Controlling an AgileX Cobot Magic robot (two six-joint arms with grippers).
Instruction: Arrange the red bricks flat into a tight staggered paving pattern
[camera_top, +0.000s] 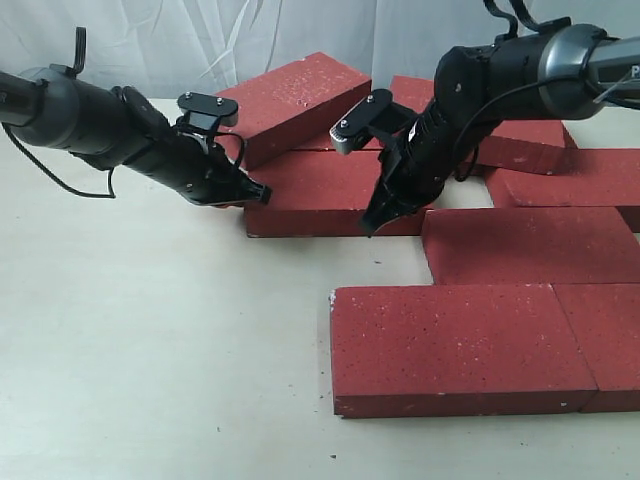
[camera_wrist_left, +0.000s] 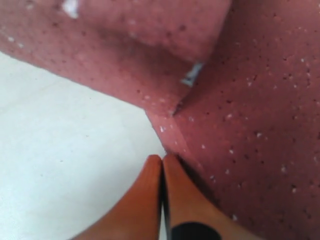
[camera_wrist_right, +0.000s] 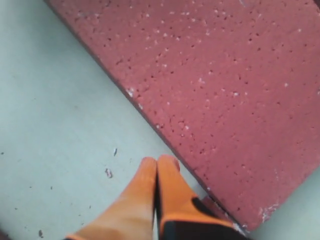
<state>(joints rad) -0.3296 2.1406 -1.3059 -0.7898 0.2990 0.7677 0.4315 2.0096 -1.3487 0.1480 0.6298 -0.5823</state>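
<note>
Bricks spread flat on the bench, left hand closed on nothing at the end of the middle brick, right hand closed, empty, at that brick's front edge

Seen from my remote station: a creased white drape closes off the back of the scene, hanging in soft vertical folds. From its foot a pale, off-white work surface runs forward, matte and evenly lit, with only faint shadows. A few dark specks lie far from the drape.
</note>
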